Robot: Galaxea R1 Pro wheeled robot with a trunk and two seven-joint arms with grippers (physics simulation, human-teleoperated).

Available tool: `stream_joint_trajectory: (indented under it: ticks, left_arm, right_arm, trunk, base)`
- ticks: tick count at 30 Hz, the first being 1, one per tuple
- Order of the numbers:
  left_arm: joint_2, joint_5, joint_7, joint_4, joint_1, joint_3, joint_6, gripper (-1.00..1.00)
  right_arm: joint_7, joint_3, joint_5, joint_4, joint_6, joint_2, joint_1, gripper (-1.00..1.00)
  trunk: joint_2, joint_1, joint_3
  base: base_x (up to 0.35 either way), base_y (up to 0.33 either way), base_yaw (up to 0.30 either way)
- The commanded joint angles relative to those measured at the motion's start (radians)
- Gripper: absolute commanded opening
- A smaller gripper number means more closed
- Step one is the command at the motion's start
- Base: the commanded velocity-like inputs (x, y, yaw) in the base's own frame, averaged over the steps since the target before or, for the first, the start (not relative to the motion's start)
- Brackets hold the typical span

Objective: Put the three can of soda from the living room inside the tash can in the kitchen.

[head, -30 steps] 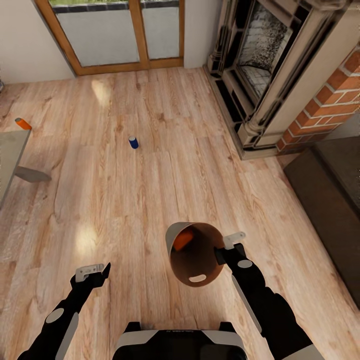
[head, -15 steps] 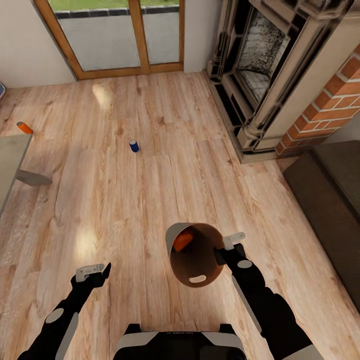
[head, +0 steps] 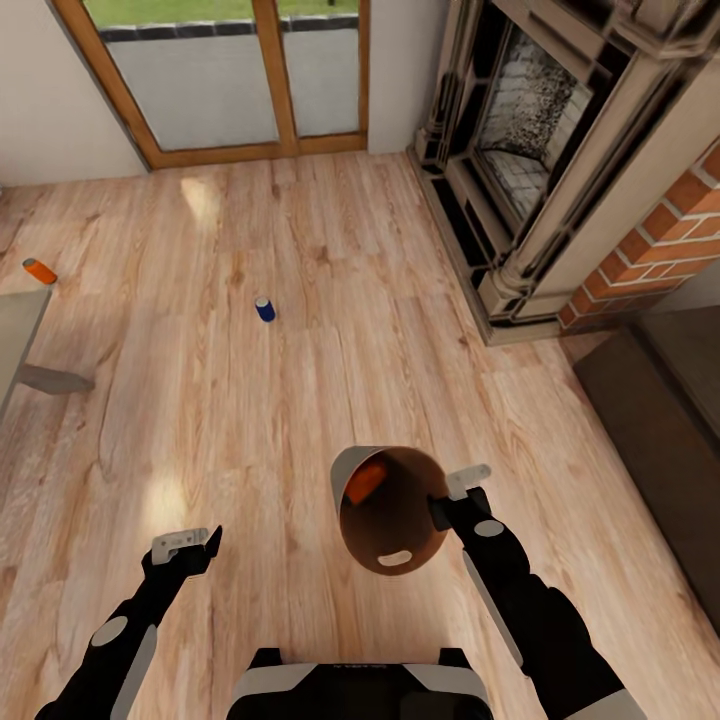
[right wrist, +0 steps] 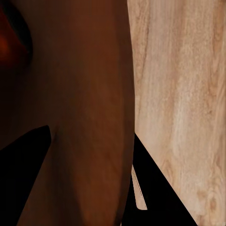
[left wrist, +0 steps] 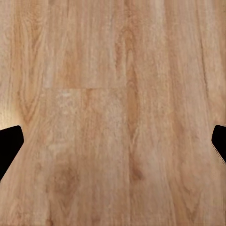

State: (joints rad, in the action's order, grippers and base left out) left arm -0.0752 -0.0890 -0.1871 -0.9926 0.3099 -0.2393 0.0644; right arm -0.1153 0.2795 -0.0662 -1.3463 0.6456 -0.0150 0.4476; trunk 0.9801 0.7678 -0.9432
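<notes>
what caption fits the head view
Right gripper carries the bin holding an orange can toward the blue can.

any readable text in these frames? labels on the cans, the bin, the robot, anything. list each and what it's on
None can be read.
Robot base: a faint mark along its top edge, too blurred to read.
Blue can and orange can on the floor: too small to show any label.
Orange can inside the bin: no label visible.
Bin, held at the rim by the right gripper: no print visible.
</notes>
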Motion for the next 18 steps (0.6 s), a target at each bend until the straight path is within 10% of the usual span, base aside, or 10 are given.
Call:
stream_joint_trajectory:
  ticks: [1, 18]
  left_arm:
    - [0.000, 0.000, 0.000, 0.000, 0.000, 0.000, 0.000, 1.00]
    - [0.000, 0.000, 0.000, 0.000, 0.000, 0.000, 0.001, 1.00]
  right_arm:
    - [0.000, 0.001, 0.007, -0.001, -0.001, 0.000, 0.000, -1.00]
    - [-0.003, 0.002, 0.006, 0.001, -0.001, 0.001, 0.000, -1.00]
  trunk:
    - [0.000, 0.000, 0.000]
    - [0.000, 0.000, 0.000]
  base:
    - [0.327, 0.000, 0.000]
    - [0.328, 0.071, 0.141]
